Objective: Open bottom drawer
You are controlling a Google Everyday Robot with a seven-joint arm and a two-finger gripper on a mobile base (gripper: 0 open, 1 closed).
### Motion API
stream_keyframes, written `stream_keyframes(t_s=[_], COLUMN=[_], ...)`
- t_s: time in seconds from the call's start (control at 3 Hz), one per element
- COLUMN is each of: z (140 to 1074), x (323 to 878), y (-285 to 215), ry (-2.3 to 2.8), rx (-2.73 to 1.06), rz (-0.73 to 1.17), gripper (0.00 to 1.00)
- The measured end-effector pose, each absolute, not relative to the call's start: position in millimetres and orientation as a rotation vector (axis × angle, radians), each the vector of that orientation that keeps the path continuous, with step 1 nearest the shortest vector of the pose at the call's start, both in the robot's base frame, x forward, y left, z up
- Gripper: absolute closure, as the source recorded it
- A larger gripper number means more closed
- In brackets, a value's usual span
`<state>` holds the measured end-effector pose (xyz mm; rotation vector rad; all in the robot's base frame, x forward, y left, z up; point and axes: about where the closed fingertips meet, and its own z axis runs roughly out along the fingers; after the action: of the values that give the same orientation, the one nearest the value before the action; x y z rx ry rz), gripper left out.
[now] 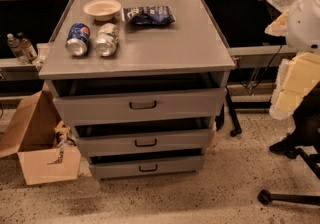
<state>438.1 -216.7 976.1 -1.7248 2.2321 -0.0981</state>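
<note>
A grey metal cabinet [150, 50] stands in the middle with three drawers stacked in its front. The bottom drawer [115, 169] is the lowest and smallest front, with a small dark loop handle [148, 168] at its middle. A dark gap shows above its front panel. My arm [302, 18], white with cream segments, hangs at the right edge of the view. My gripper [291, 143] is the cream part at its end, raised and well to the right of the cabinet, apart from the drawer.
The top drawer [90, 109] and middle drawer [100, 144] also show dark gaps above them. On the cabinet top lie a blue can [78, 39], a green can [106, 39], a bowl [102, 9] and a snack bag [149, 15]. An open cardboard box [37, 148] stands left; a chair base [280, 198] right.
</note>
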Motion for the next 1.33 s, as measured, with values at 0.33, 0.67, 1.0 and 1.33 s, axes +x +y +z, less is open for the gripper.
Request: stream_keyframes(t_s=[0.33, 0.67, 1.0, 1.33], z=[976, 937, 853, 775], x=[438, 445, 450, 446], y=[-216, -207, -174, -142], ry=[2.231, 2.233, 2.167, 2.096], rx=[-1.724, -1.734, -1.82, -1.9], rz=[-0.099, -0.051, 0.076, 0.206], gripper=[0.0, 0.0, 0.0, 0.0])
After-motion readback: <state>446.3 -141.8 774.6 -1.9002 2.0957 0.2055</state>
